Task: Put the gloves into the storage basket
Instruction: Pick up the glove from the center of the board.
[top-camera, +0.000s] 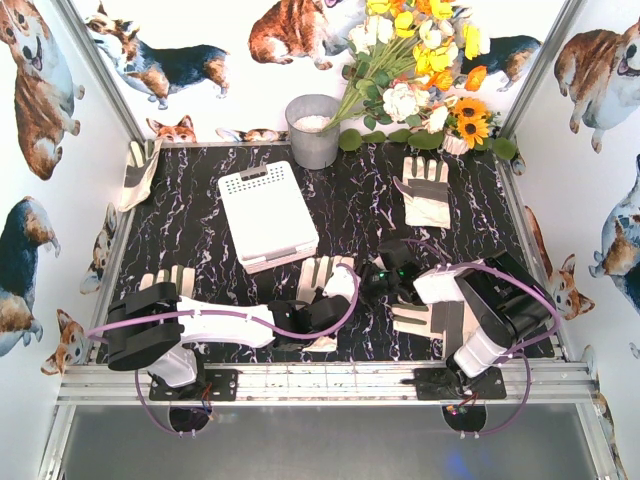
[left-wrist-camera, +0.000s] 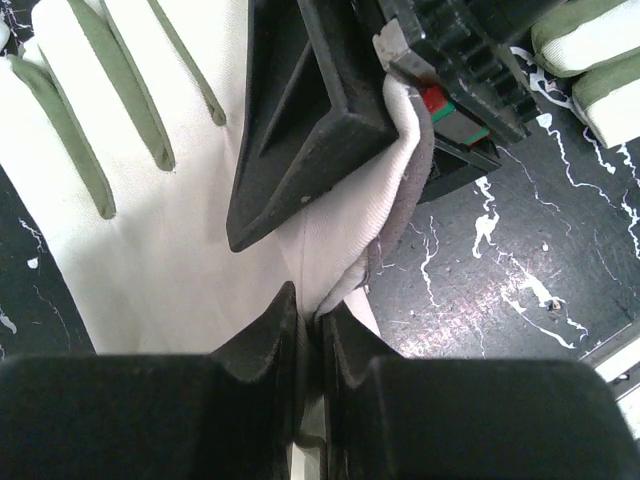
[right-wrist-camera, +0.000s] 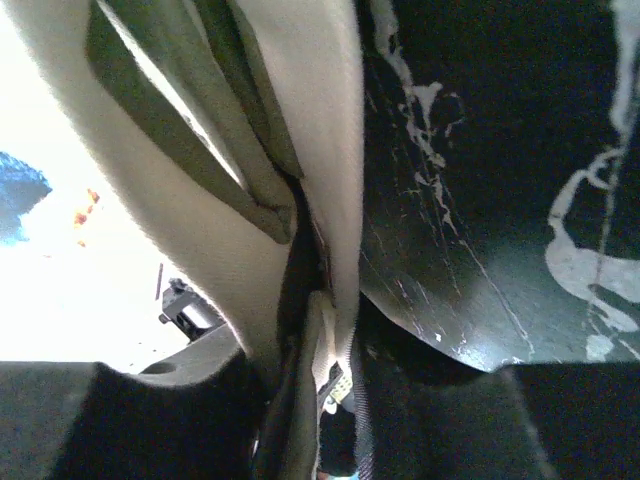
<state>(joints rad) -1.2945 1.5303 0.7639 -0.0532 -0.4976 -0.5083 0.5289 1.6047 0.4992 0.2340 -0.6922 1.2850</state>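
Overhead view bright, evenly lit, soft shadows, right wrist view blown out white at left, glove (right-wrist-camera: 325, 110) blurred.

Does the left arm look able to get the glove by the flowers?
Probably not: left gripper is shut on the middle glove, and the right arm crosses the way to the far glove.

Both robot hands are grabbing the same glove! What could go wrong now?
1. The left gripper and the right gripper both pinch one cream-white fabric work glove with grey patches. If they pull apart, it may stretch or slip free.
2. The small white slotted plastic basket sits farther back on the table, so such a thin pinch of fabric might let the glove drop on the way.
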